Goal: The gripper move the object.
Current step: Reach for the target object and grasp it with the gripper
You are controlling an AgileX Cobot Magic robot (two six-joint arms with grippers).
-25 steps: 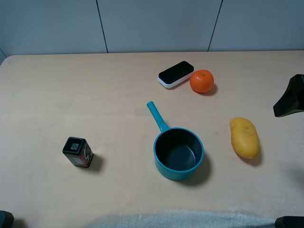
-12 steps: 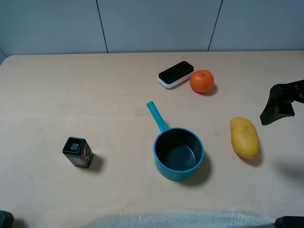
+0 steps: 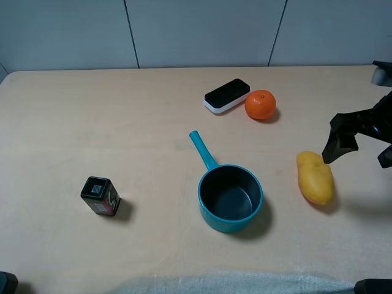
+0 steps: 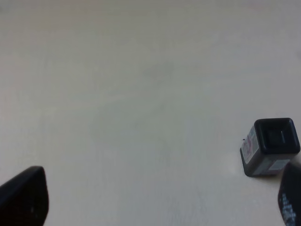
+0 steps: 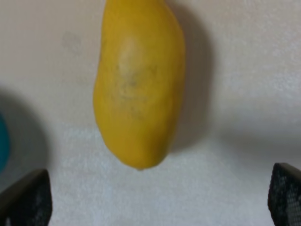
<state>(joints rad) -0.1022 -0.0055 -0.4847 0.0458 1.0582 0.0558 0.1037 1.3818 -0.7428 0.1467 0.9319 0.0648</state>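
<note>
Jaws of the right gripper [image 3: 358,157] stand wide apart and hold nothing. It hangs just behind the yellow object [image 3: 315,178], which in the wrist view lies lengthwise ahead of the two dark fingertips [image 5: 24,198]. It seems clear of the object, though height is hard to judge. The object rests on the counter [image 3: 122,135], right of the teal pot [image 3: 229,197]. An orange [image 3: 260,105] sits farther back, just beside a black-and-white device [image 3: 226,95]. The left gripper [image 4: 157,202] is also spread wide, with a dark tin [image 4: 271,146] near one fingertip.
</note>
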